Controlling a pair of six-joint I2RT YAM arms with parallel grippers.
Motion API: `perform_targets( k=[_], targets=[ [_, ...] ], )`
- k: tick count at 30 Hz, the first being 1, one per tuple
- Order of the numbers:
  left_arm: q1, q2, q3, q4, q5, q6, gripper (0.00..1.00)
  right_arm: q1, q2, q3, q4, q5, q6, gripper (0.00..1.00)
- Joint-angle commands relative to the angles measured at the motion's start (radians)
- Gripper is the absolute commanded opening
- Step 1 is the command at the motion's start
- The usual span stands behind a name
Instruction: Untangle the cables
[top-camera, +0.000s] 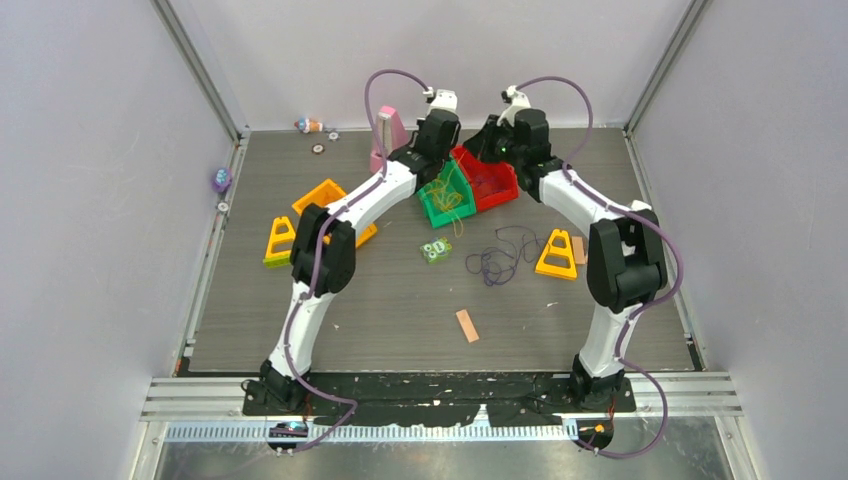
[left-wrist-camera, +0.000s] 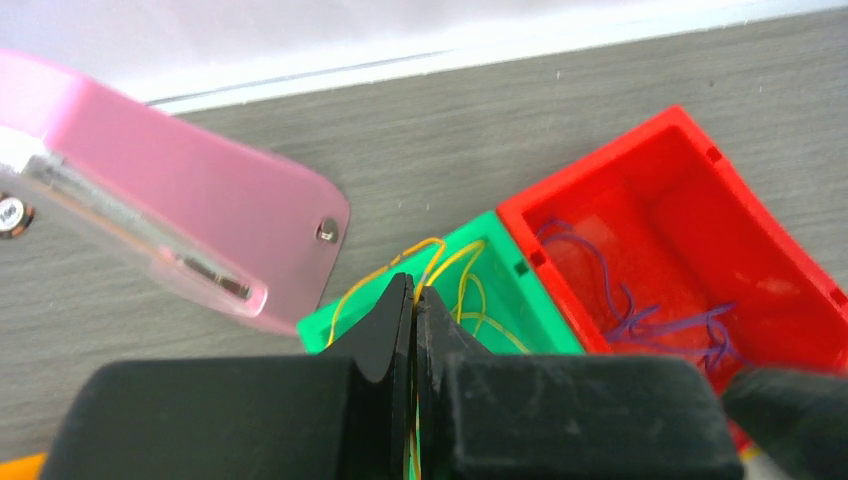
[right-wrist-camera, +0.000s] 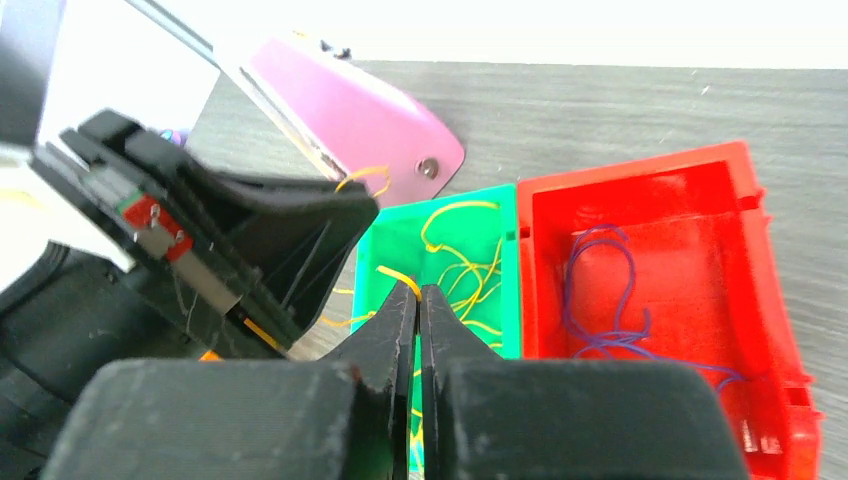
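Cables (right-wrist-camera: 462, 268) in yellow and orange are lying looped in the green bin (right-wrist-camera: 508, 300); purple cables (right-wrist-camera: 600, 300) are lying in the red bin (right-wrist-camera: 640, 185) touching its side, so I judge the bins are serving to part the colours; a dark tangle (top-camera: 497, 262) is lying loose on the bench (top-camera: 400, 300) near a yellow triangle (top-camera: 557, 254), not yet sorted. I am holding my left pincer (left-wrist-camera: 413, 295) clenched just over the green bin's rim, beside a pink metronome (left-wrist-camera: 180, 200); my right pincer (right-wrist-camera: 418, 295) is clenched too, hanging over the same bin with an orange strand at its tip; whether either is nipping a strand, I cannot tell. Both are hovering close together, probably because the yellow and orange loops are crossing each other there and are needing two pulls apart.
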Motion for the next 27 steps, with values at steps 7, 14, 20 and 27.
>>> perform_targets(
  k=[7, 14, 20, 27],
  targets=[
    [0.004, -0.222, -0.135, 0.070, 0.000, -0.007, 0.00, -0.023, -0.085, 0.043, -0.023, 0.037, -0.031, 0.06],
    [0.004, -0.197, -0.122, 0.062, 0.047, -0.013, 0.00, -0.027, -0.112, 0.021, -0.019, 0.046, -0.043, 0.05],
    [0.016, -0.079, -0.036, -0.054, 0.044, -0.081, 0.00, -0.004, -0.078, -0.029, 0.020, 0.039, -0.010, 0.05],
    [0.033, 0.006, 0.074, -0.227, 0.085, -0.143, 0.00, 0.040, 0.004, -0.046, 0.047, 0.042, -0.001, 0.05]
  ],
)
